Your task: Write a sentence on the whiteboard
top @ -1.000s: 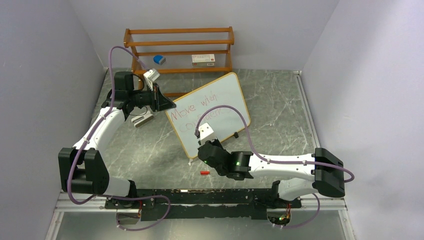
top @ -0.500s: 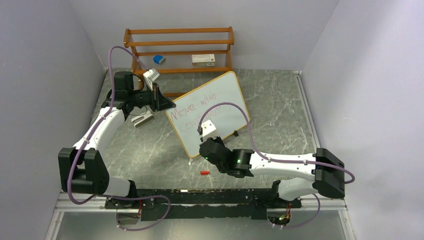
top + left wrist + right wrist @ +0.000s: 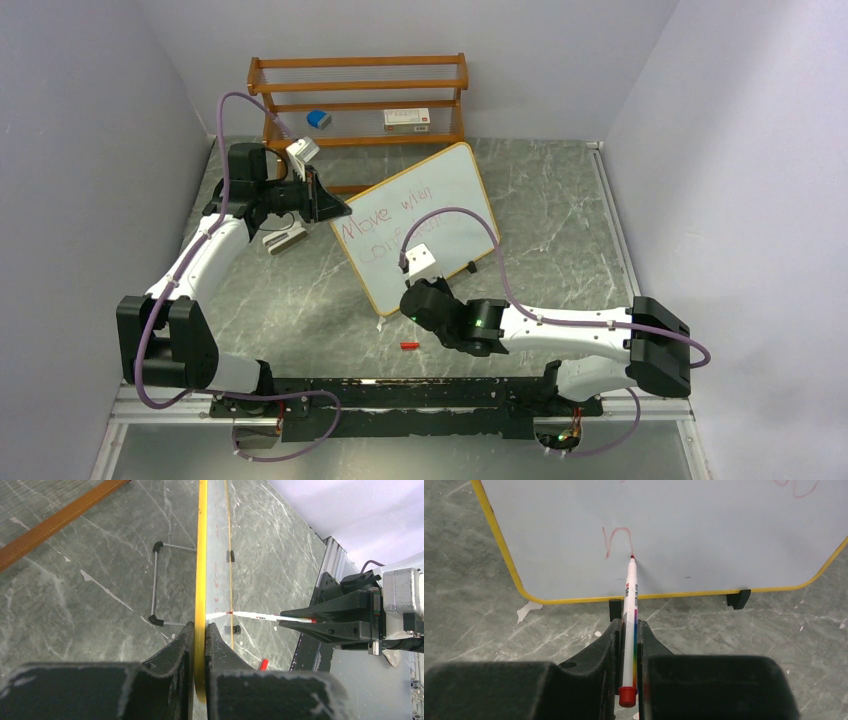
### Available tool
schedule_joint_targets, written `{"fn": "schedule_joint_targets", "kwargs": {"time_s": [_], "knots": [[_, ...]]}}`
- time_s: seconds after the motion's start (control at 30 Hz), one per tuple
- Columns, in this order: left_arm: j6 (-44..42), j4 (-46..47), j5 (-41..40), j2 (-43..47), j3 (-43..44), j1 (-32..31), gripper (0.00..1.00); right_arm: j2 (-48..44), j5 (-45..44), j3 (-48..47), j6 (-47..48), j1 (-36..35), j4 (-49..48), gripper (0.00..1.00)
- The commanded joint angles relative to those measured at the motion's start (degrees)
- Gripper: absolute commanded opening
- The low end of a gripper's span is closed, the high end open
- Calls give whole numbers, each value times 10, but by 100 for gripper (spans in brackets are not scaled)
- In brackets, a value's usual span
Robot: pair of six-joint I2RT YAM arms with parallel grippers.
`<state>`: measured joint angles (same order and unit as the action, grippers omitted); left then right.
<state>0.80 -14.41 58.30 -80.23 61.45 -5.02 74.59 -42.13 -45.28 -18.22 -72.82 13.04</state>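
At table centre, top view: whiteboard (image 3: pixel 440 200) stands tilted on grey marble tabletop (image 3: pixel 560 200), red handwriting across upper part. Wooden shelf rack (image 3: pixel 360 88) behind it. Red cap (image 3: pixel 407 345) on table just before board's near corner.
Left wrist view: left gripper (image 3: pixel 200 628) clamped on board's yellow frame, board seen edge-on.
Right wrist view: right gripper (image 3: pixel 629 630) pinching marker (image 3: pixel 630 600), red tip touching board at end of arch-shaped red stroke, just above bottom frame and black foot (image 3: pixel 739 599).

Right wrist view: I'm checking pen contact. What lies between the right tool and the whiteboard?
A marker, clamped in the right tool, bridges the gap; its red tip touches the whiteboard. The right wrist view shows it.
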Motion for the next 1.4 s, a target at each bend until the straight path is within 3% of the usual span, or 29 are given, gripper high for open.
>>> {"fn": "schedule_joint_targets", "kwargs": {"time_s": [0.0, 0.33, 0.93, 1.37], "knots": [[-37, -13, -36, -2, 0, -2, 5, -5, 6, 11, -19, 5, 10, 0], [-37, -13, -37, -2, 0, -2, 5, -62, -17, 13, 6, 6, -23, 0], [-38, -15, -37, -4, 0, -2, 5, -23, 1, 8, 25, 29, -63, 0], [-39, -15, -38, -3, 1, -2, 5, -22, 35, 16, 16, 30, -42, 0]]}}
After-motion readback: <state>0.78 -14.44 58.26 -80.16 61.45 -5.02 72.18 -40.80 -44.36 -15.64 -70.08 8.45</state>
